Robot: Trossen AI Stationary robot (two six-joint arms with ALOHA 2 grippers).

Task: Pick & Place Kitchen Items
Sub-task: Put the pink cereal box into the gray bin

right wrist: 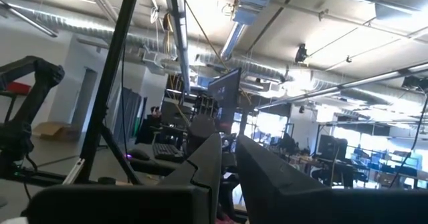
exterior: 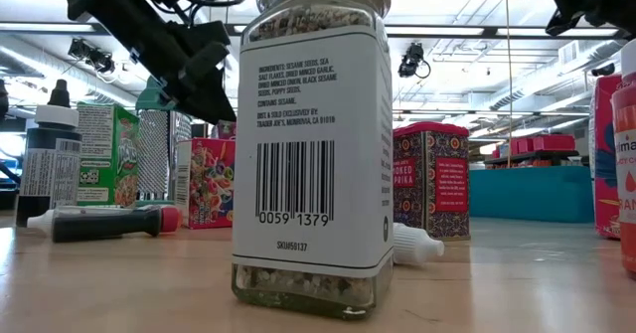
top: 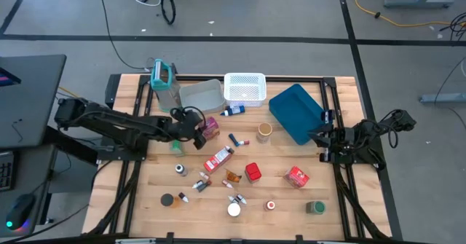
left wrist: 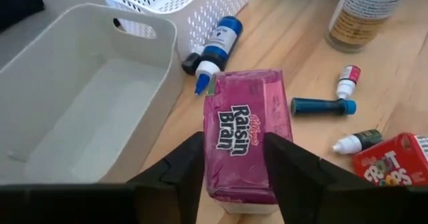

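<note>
In front of the left hand (left wrist: 234, 164), whose fingers close short of it, the pink Raisin Bran carton (left wrist: 244, 134) lies just beside the pale grey plastic bin (left wrist: 80, 97), likely its destination.

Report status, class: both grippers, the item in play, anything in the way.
Left gripper just short of the pink Raisin Bran carton, not yet gripping it. Right gripper idle at the table's right edge, holding nothing. Blue-capped bottle lies just beyond the carton.

A wooden table (top: 145, 189) is carrying a pale grey bin (top: 200, 95), mesh basket (top: 244, 87), blue tray (top: 295, 111) and scattered kitchen items (top: 218, 159).
</note>
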